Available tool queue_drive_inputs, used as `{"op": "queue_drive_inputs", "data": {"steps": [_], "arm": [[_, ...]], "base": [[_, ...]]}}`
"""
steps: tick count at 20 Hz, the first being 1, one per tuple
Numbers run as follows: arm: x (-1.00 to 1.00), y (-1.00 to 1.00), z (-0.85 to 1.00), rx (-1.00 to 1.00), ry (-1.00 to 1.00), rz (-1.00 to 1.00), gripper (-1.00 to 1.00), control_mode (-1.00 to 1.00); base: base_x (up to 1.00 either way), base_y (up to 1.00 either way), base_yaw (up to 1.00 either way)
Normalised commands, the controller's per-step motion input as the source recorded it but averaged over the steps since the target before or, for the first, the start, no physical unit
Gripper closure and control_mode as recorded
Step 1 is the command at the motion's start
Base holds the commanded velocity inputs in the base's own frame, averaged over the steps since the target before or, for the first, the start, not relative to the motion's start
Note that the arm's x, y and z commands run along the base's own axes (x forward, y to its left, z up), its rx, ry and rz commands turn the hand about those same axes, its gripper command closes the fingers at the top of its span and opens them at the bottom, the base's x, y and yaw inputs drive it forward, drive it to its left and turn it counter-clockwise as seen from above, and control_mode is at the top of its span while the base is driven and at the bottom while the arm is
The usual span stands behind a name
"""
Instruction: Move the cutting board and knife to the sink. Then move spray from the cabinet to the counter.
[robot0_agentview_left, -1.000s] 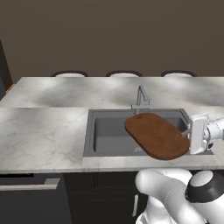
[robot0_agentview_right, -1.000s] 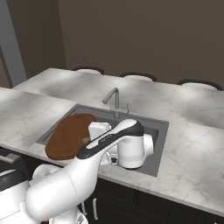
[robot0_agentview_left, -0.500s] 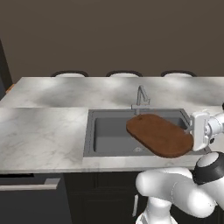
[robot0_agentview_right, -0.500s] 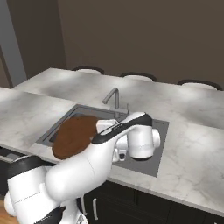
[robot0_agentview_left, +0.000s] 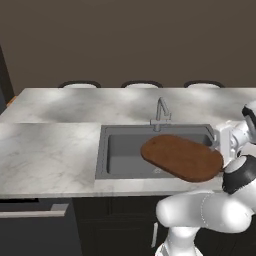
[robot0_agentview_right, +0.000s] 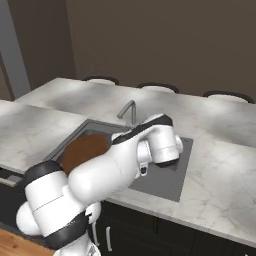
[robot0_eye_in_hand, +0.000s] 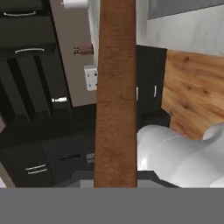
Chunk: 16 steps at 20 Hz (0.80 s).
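Marble-veined counter (robot0_agentview_left: 50, 150) surrounds the dark grey sink (robot0_agentview_left: 125, 157), and you see the oblong reddish-brown cutting board (robot0_agentview_left: 182, 157) held level above the basin's 3 o'clock half, just in front of the angular silver faucet (robot0_agentview_left: 161, 111). From the right base view the white arm hides most of the board. Along the hand you get its smooth wooden face edge-on, with the gripper clamped on its right end.

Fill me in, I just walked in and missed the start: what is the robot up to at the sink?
The white arm is carrying the reddish-brown cutting board, gripped at its right end with the jaws shut on it. The board is held roughly flat above the right part of the dark grey sink, near the silver faucet, and partly overhangs the front edge. It has not been set down in the basin. The marble counter lies to the left.
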Motion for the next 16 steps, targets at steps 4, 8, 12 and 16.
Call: {"op": "queue_drive_inputs", "data": {"steps": [4,8,12,16], "arm": [[0.12,-0.06,0.00,-0.03,0.00,0.21,1.00,-1.00],[0.14,-0.03,0.00,-0.02,0.00,0.05,1.00,-1.00],[0.15,-0.01,0.00,0.00,0.02,0.00,1.00,-1.00],[0.11,-0.06,0.00,0.00,0.03,0.00,1.00,-1.00]], "base": [[0.00,0.00,0.00],[0.00,0.00,0.00],[0.00,0.00,0.00],[0.00,0.00,0.00]]}}
